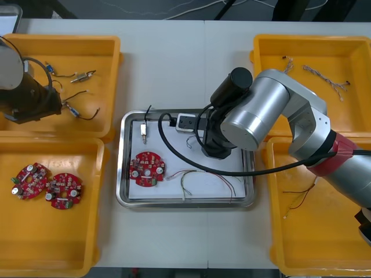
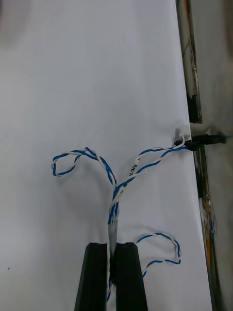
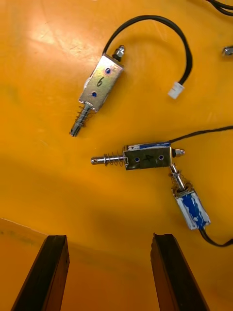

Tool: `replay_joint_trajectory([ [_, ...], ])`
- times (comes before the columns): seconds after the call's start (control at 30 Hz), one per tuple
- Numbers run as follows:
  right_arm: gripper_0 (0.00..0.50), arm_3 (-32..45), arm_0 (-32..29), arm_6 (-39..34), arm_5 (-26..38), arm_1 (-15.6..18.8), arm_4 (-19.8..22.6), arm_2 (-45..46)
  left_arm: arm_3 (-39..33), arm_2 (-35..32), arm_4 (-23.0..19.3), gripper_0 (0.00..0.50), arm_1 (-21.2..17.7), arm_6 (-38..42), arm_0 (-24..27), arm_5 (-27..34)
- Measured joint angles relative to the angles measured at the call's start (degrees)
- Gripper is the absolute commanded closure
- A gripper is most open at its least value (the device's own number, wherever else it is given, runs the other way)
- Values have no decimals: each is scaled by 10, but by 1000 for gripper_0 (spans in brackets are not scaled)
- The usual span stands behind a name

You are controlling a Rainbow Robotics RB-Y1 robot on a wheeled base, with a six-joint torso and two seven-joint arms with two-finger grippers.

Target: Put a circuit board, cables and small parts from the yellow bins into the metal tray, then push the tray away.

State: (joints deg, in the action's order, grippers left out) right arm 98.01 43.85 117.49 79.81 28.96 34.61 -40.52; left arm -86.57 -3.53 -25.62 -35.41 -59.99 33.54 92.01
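Note:
My right gripper (image 2: 114, 265) is shut on a twisted blue and white cable (image 2: 121, 187), whose loops lie on the white floor of the metal tray (image 1: 124, 191). In the front view the right gripper (image 1: 213, 148) hangs low over the tray's far right part. The tray also holds a red circuit board (image 1: 147, 168), a small metal part (image 1: 143, 130) and a red and yellow cable (image 1: 203, 179). My left gripper (image 3: 109, 272) stands open above small metal parts (image 3: 145, 158) with black leads in the far-left yellow bin (image 1: 64, 46).
The near-left bin (image 1: 52, 243) holds two circuit boards (image 1: 30, 179). Thin cables (image 1: 324, 78) lie in the far-right bin, and a red and yellow cable (image 1: 298, 200) lies in the near-right bin. The right arm's elbow reaches across the right bins.

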Motion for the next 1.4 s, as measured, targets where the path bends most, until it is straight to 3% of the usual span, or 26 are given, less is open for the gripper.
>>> replay_joint_trajectory([
  [0.1, 0, 0, 1, 0, 0, 0, 0, -1, 0, 8, 5, 0, 6, 77, 4, 1],
  [0.23, 0, 0, 1, 0, -1, -1, 3, -1, 0, 17, 9, 0, 11, 138, 11, 4],
  [0.63, 0, 7, 2, -1, 4, 0, 19, -1, 2, 32, 35, 0, 34, 140, 30, 5],
  [1.2, 0, 68, 3, -33, 143, 0, 65, 93, 20, 32, 61, 0, 58, 150, 35, -11],
  [1.4, 0, 82, 3, -123, 171, 0, 74, 120, 40, 32, 69, 0, 65, 151, 40, -23],
])
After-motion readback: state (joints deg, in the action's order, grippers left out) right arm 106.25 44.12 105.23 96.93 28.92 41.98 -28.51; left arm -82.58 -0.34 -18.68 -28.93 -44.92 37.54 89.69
